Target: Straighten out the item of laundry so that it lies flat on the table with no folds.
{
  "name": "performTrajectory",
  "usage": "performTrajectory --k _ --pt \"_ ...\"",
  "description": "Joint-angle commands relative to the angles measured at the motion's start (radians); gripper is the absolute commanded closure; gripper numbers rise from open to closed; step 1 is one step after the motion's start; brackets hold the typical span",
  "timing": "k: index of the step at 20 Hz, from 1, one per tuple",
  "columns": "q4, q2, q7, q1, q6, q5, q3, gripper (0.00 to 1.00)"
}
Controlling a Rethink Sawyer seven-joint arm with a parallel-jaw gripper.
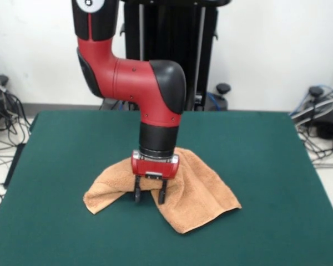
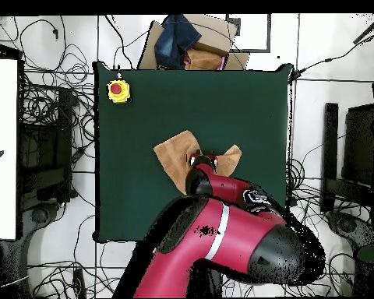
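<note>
The item of laundry (image 1: 197,191) is a peach-orange towel lying crumpled near the middle of the green table (image 1: 266,166). It forms an upside-down V, one flap running to the front left and a wider one to the front right. My gripper (image 1: 150,196) points down at a slant at the top of that V. Its two black fingers (image 1: 137,194) stand apart, with the towel's bunched edge just behind and between them. In the overhead view the towel (image 2: 177,156) shows on both sides of the red arm (image 2: 221,226); the gripper itself shows partly, just beyond the wrist.
A yellow box with a red button (image 2: 118,91) sits at one corner of the table (image 2: 221,101). A cardboard box and blue cloth (image 2: 182,39) lie beyond the table's far edge. Cables cover the floor all around.
</note>
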Motion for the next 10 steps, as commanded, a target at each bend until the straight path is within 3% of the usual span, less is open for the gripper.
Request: performTrajectory --k 1,10 --pt "-0.099 0.06 0.098 -0.036 0.021 -0.061 0.049 0.0" --pt "-0.083 0.046 0.113 -0.046 0.041 -0.077 0.064 0.0"
